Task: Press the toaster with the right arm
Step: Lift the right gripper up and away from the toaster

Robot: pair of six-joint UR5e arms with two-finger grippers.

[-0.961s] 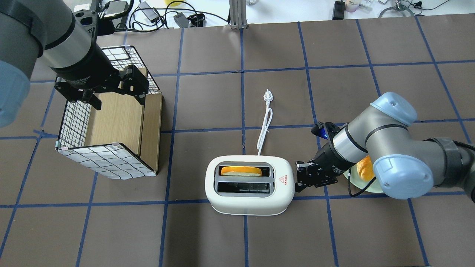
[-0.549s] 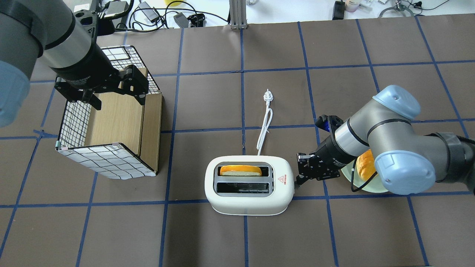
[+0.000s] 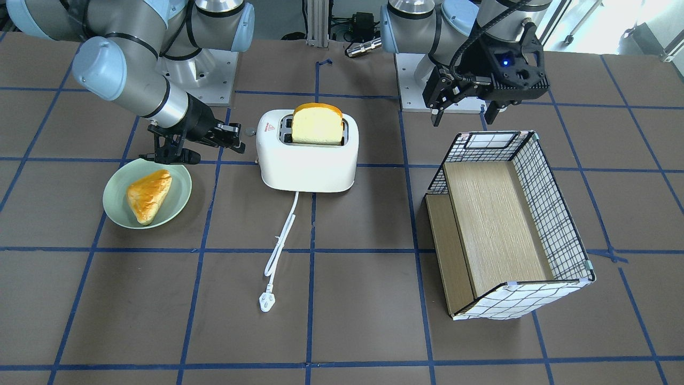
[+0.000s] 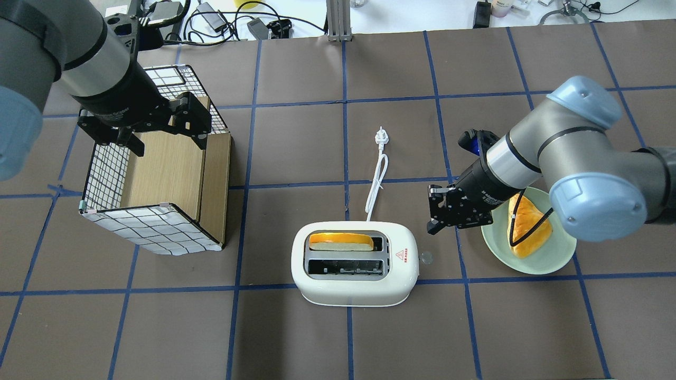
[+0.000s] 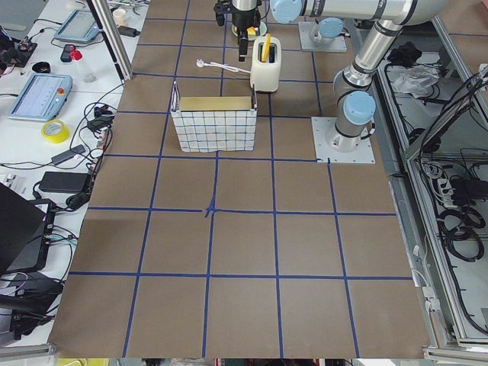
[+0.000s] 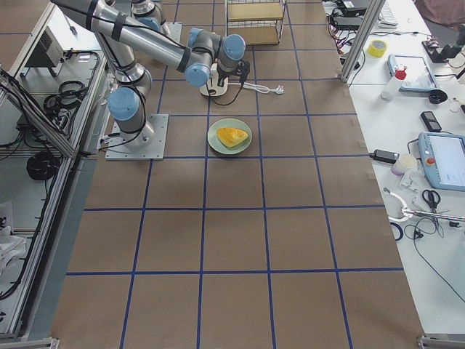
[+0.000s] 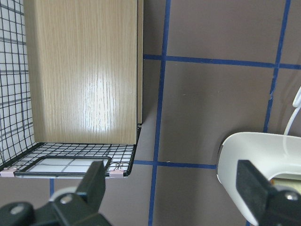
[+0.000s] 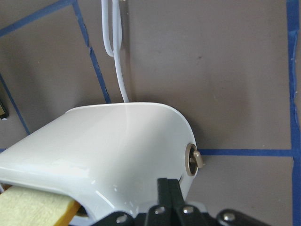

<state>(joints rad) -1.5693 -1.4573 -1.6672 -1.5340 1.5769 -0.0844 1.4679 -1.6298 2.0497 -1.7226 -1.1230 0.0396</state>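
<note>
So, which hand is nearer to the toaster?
The right. The right hand is just beside the lever end of the toaster, not touching it; the left hand hangs above the wire basket, far off.

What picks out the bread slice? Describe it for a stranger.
Find the white toaster at mid-table, between the wire basket and the green plate. The bread slice stands upright in its slot farther from the robot. Unlike the triangular pastry on the plate, it is pale and round-topped.
</note>
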